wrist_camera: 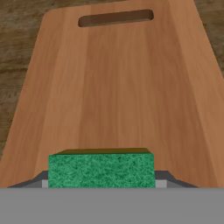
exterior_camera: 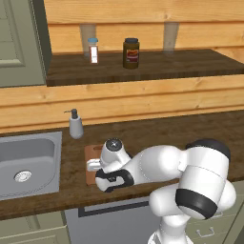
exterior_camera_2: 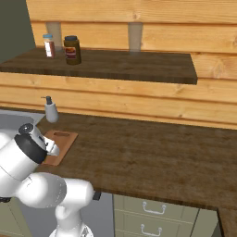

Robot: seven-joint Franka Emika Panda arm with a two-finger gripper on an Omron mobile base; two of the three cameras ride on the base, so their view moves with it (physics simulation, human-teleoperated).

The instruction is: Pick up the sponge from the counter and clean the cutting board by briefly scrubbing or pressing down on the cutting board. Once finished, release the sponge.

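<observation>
Arm is folded low over the counter (exterior_camera: 157, 136): elbow bulks at lower right of the left base view, forearm runs left, and the hand tips down onto the cutting board (exterior_camera: 92, 164) at centre-left, just right of the steel sink (exterior_camera: 28, 164). In the right base view the same arm sits at lower left, wrist covering the near part of the cutting board (exterior_camera_2: 62, 141).

Hand view: gripper (wrist_camera: 101, 183) is clenched on the sponge (wrist_camera: 101, 169), a finger at each end of the green block, which sits at bottom centre over the board's near end. Can't tell whether the sponge is touching the wood. Board (wrist_camera: 118, 92) stretches up the frame, handle slot (wrist_camera: 116, 18) at the top edge, dark counter grain (wrist_camera: 19, 52) on the left.

Neither base view resolves the sponge or fingers; the hand hides them. They do show the soap dispenser (exterior_camera: 75, 125) behind the board near the sink, and a brown jar (exterior_camera: 131, 53) and a small spice bottle (exterior_camera: 93, 50) on the upper shelf (exterior_camera: 190, 64).
</observation>
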